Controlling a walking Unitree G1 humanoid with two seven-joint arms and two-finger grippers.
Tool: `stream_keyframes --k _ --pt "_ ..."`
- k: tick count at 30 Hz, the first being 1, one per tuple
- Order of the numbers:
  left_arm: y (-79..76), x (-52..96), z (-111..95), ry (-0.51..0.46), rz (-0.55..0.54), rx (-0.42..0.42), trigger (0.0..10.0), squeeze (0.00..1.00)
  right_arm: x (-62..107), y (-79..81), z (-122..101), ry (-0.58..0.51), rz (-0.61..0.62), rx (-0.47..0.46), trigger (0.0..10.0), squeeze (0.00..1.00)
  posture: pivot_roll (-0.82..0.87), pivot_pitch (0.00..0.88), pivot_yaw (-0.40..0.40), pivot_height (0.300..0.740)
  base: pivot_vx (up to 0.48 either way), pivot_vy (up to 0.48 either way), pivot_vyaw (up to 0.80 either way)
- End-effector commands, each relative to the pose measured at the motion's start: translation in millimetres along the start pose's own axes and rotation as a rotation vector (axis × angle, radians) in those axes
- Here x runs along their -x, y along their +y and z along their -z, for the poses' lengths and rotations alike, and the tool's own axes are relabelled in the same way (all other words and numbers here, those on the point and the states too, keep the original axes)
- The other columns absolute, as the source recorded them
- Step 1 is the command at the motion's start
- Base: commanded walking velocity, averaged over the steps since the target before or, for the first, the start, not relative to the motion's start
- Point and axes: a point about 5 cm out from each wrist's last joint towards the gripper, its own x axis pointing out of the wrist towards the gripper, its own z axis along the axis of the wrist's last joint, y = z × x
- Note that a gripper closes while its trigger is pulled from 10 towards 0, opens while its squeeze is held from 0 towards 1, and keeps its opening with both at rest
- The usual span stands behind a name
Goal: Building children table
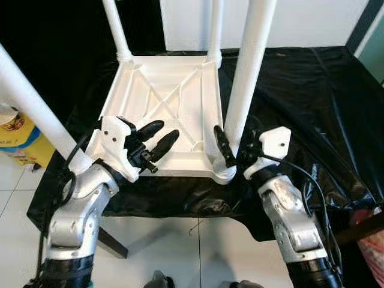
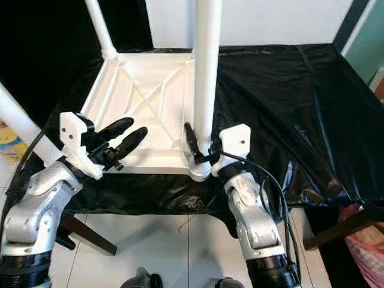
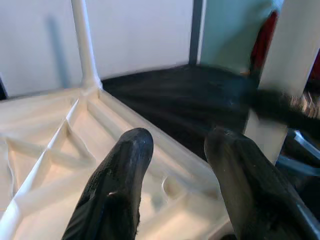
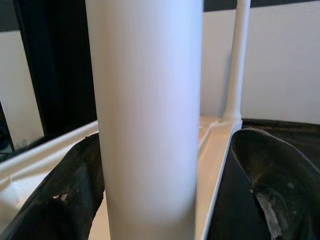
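A white plastic children's tabletop lies upside down on a surface draped in black plastic sheeting, its ribbed underside facing up so the leg sockets at the corners can be reached. White tubular legs already stand in the far left corner and the far right corner, and another leg rises at the near left. The right gripper is at the near right corner, its two black fingers set either side of the near right leg; in the right wrist view one finger lies against the tube while the other stands a little off it, so it brackets the leg more than clamps it, probably to steady it upright in its socket. The left gripper hovers over the near left part of the tabletop with fingers spread and holding nothing, likely kept close to brace the top. The assembly looks nearly done, with seating this last leg the step in hand
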Motion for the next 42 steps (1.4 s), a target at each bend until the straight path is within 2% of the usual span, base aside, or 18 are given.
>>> stream_keyframes --k 1,9,10,11,13,14,17,18,20,21,22,23,24,27,28,31,36,42 --pt "-12.2 7.7 6.6 0.051 0.171 0.023 10.0 0.0 -6.1 0.0 -3.4 0.001 0.022 0.014 10.0 0.0 0.02 0.056 -0.019 0.74 0.0 0.0 0.0" --pt "-16.4 41.4 33.4 0.298 0.212 0.021 10.0 0.0 -17.4 3.5 -10.6 0.021 0.062 0.07 10.0 0.0 0.03 0.052 -0.033 0.74 0.0 0.0 0.0" --pt "-17.0 48.8 37.1 0.337 0.21 0.01 10.0 0.0 -19.3 4.9 -10.9 0.034 0.067 0.08 8.5 0.0 0.03 0.05 -0.035 0.74 0.0 0.0 0.0" --pt "-15.7 51.9 37.0 0.344 0.198 0.016 10.0 0.0 -20.6 5.3 -10.6 0.042 0.073 0.089 3.5 0.0 0.04 0.049 -0.037 0.74 0.0 0.0 0.0" --pt "-14.1 54.8 36.5 0.351 0.184 0.027 10.0 0.0 -21.8 5.6 -10.2 0.051 0.08 0.101 3.5 0.0 0.04 0.049 -0.037 0.74 0.0 0.0 0.0" --pt "-11.4 58.6 34.3 0.353 0.166 0.028 10.0 0.0 -22.7 5.9 -9.9 0.059 0.09 0.099 0.0 0.0 0.04 0.048 -0.041 0.74 0.0 0.0 0.0" --pt "-9.7 61.1 32.7 0.354 0.154 0.026 10.0 0.0 -23.2 6.0 -9.9 0.065 0.096 0.096 0.0 0.0 0.04 0.048 -0.041 0.74 0.0 0.0 0.0" --pt "-4.9 66.6 31.0 0.359 0.126 0.023 10.0 0.0 -23.7 6.3 -9.9 0.076 0.102 0.099 1.6 0.0 0.04 0.049 -0.043 0.74 0.0 0.0 0.0" --pt "-4.9 66.6 31.0 0.359 0.126 0.023 10.0 0.0 -23.7 6.3 -9.9 0.076 0.102 0.099 1.6 0.0 0.04 0.049 -0.043 0.74 0.0 0.0 0.0" --pt "2.5 73.5 29.5 0.369 0.086 0.022 10.0 0.0 -23.9 6.3 -9.9 0.083 0.108 0.103 10.0 0.0 0.05 0.048 -0.045 0.74 0.0 0.0 0.0" --pt "2.5 73.5 29.5 0.369 0.086 0.022 10.0 0.0 -23.9 6.3 -9.9 0.083 0.108 0.103 10.0 0.0 0.05 0.048 -0.045 0.74 0.0 0.0 0.0" --pt "14.6 84.2 28.0 0.382 0.022 0.014 10.0 0.0 -24.4 6.2 -10.2 0.09 0.114 0.104 3.0 0.0 0.05 0.048 -0.047 0.74 0.0 0.0 0.0" --pt "23.0 92.3 26.8 0.391 -0.025 0.009 10.0 0.0 -24.7 6.0 -10.4 0.095 0.119 0.105 0.0 0.0 0.05 0.046 -0.047 0.74 0.0 0.0 0.0" --pt "29.4 98.8 27.0 0.402 -0.065 0.007 10.0 0.0 -25.1 6.1 -10.7 0.101 0.125 0.098 0.0 0.0 0.05 0.046 -0.048 0.74 0.0 0.0 0.0" --pt "32.7 103.7 29.8 0.416 -0.092 0.008 10.0 0.0 -25.6 6.1 -11.1 0.106 0.134 0.077 10.0 0.0 0.06 0.045 -0.047 0.74 0.0 0.0 0.0" --pt "32.7 103.7 29.8 0.416 -0.092 0.008 10.0 0.0 -25.6 6.1 -11.1 0.106 0.134 0.077 10.0 0.0 0.06 0.045 -0.047 0.74 0.0 0.0 0.0" --pt "17.0 102.3 59.9 0.488 -0.095 0.079 10.0 0.0 -20.0 2.3 -14.4 0.109 0.21 -0.212 10.0 0.0 0.04 0.059 -0.042 0.74 0.0 0.0 0.0" --pt "4.7 88.3 83.0 0.521 -0.068 0.121 10.0 0.0 -12.9 -4.4 -19.3 0.073 0.25 -0.411 10.0 0.0 0.02 0.073 -0.032 0.74 0.0 0.0 0.0"
